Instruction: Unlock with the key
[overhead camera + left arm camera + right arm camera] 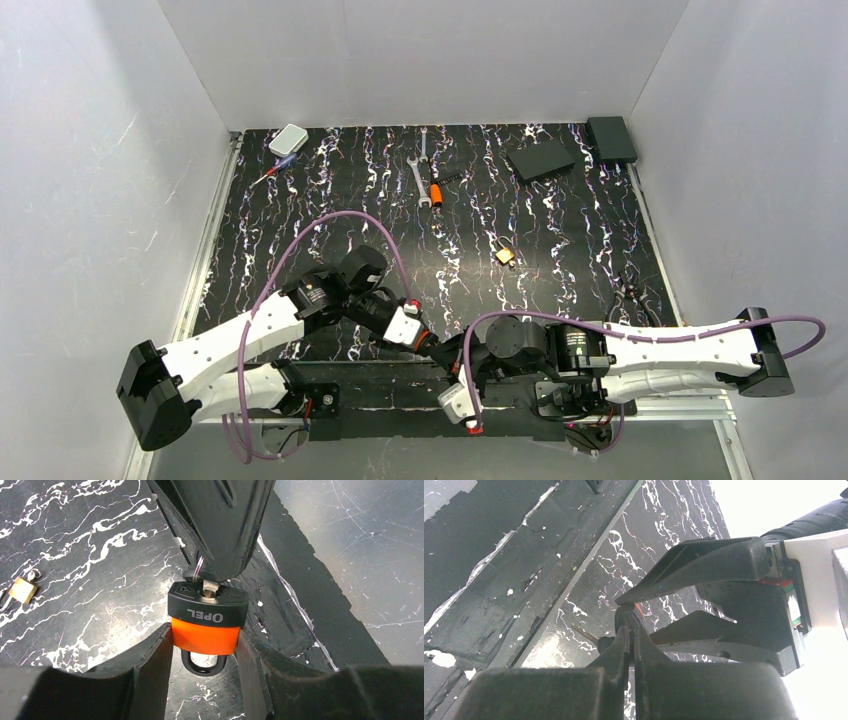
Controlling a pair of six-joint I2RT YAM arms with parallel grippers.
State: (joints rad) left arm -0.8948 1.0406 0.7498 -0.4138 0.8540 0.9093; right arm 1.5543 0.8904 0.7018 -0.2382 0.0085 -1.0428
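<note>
The right gripper's fingers (618,650) are pressed together on the head of the key (209,587). Its silvery blade stands in the keyway on the black end of the orange padlock (206,627), at the middle of the left wrist view. The right gripper (215,572) comes down from the top edge of that frame. The left gripper (204,647) rises from the bottom edge, its fingers (150,672) part-way spread and clamped on the two sides of the orange body. The shackle (202,664) points down between them.

On this showing, the key is picked up and inserted and the lock is braced. The turn and the release look to be what is left. The shackle loop sits close against the body and appears closed, and nothing shows whether the key has been turned.

The key's head is buried in the right fingers, and how deep the blade goes cannot be told. The shackle's legs are hidden by the body. In the right wrist view only a sliver of orange shows behind the left gripper's finger. In the top view, low at centre, the wrists cover lock and key. A small brass padlock (22,590) lies well apart near the left edge of the left wrist view, on the marbled table (75,540).
</note>
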